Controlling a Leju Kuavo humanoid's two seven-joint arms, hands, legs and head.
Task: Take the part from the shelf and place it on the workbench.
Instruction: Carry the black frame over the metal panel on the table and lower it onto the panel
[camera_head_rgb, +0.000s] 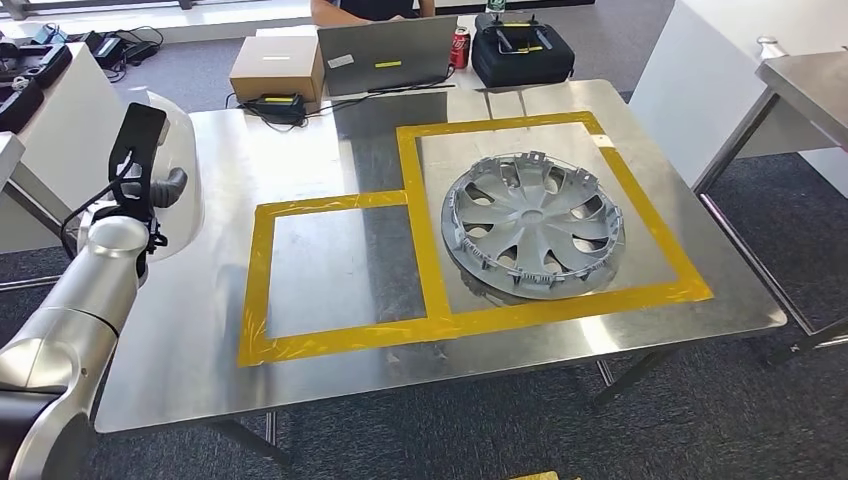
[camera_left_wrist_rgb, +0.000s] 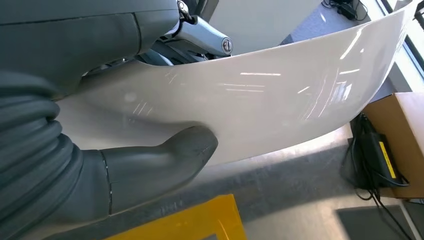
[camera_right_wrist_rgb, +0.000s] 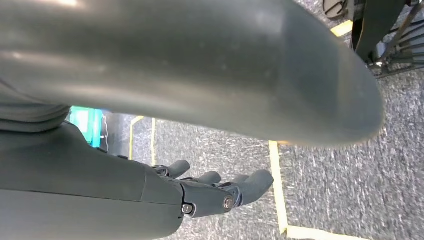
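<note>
At the left edge of the head view, the left hand (camera_head_rgb: 150, 185) grips a glossy white curved panel (camera_head_rgb: 185, 170) just above the brushed-steel workbench (camera_head_rgb: 200, 340); the wrist view shows its thick grey thumb (camera_left_wrist_rgb: 165, 162) pressed flat against the panel's smooth, reflective face. A grey spoked plastic wheel cover (camera_head_rgb: 532, 222) lies inside the larger yellow-taped square (camera_head_rgb: 655, 215) at centre right. The right hand (camera_right_wrist_rgb: 220, 192) hangs over speckled carpet, its fingers apart and empty.

Glossy white panel (camera_left_wrist_rgb: 280, 95) against dark grey left hand (camera_left_wrist_rgb: 125, 170). Silver-grey hubcap (camera_head_rgb: 532, 222) on brushed steel tabletop (camera_head_rgb: 190, 340), yellow tape (camera_head_rgb: 430, 250) in two squares. Red can (camera_head_rgb: 460, 47), brown box (camera_head_rgb: 277, 68), grey floor (camera_right_wrist_rgb: 340, 190).
</note>
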